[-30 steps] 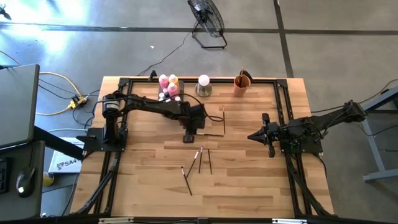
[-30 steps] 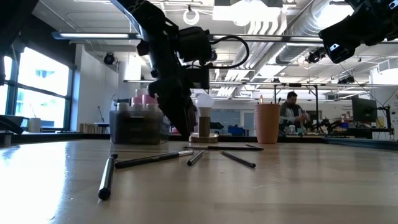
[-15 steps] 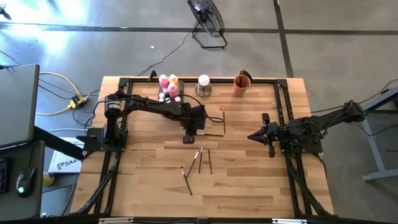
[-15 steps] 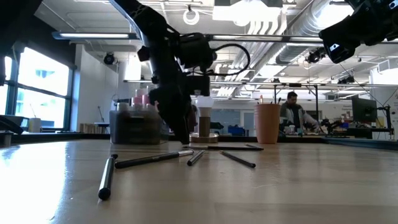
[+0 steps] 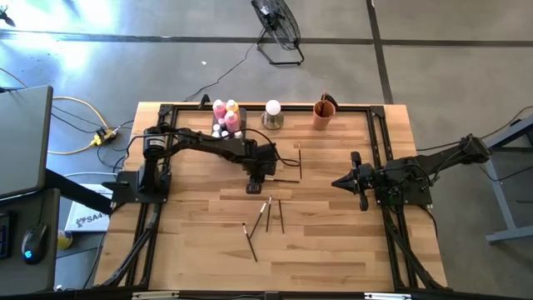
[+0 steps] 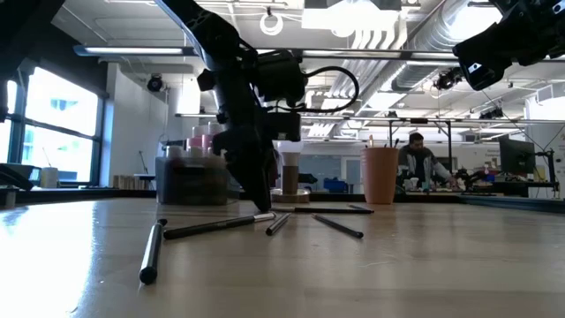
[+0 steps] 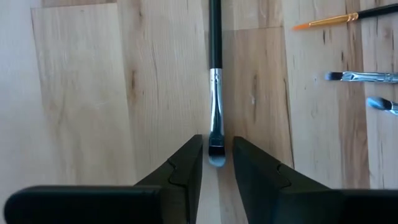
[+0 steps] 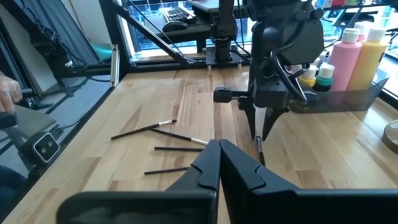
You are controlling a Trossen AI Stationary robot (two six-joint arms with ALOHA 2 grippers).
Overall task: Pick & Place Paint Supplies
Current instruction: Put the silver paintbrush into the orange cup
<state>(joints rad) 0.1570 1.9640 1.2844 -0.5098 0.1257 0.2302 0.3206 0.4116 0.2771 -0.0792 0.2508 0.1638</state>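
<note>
Left wrist view: the left tool point(image 7: 217, 163) has its fingers parted a little, either side of a paintbrush's point(image 7: 215, 87) bristle end, not yet closed on it. The brush's long axis runs straight up the frame, handle cut off at the top edge. In the high view this tool point(image 5: 253, 185) sits mid-frame, the left arm plainly nearer. More brushes point(image 5: 268, 213) lie just below it; paint bottles point(image 5: 225, 115) stand upper centre. The right tool point(image 8: 219, 163), jaws together and empty, waits mid-right. Contact with the worktop point(image 5: 333, 242) is hard to judge.
</note>
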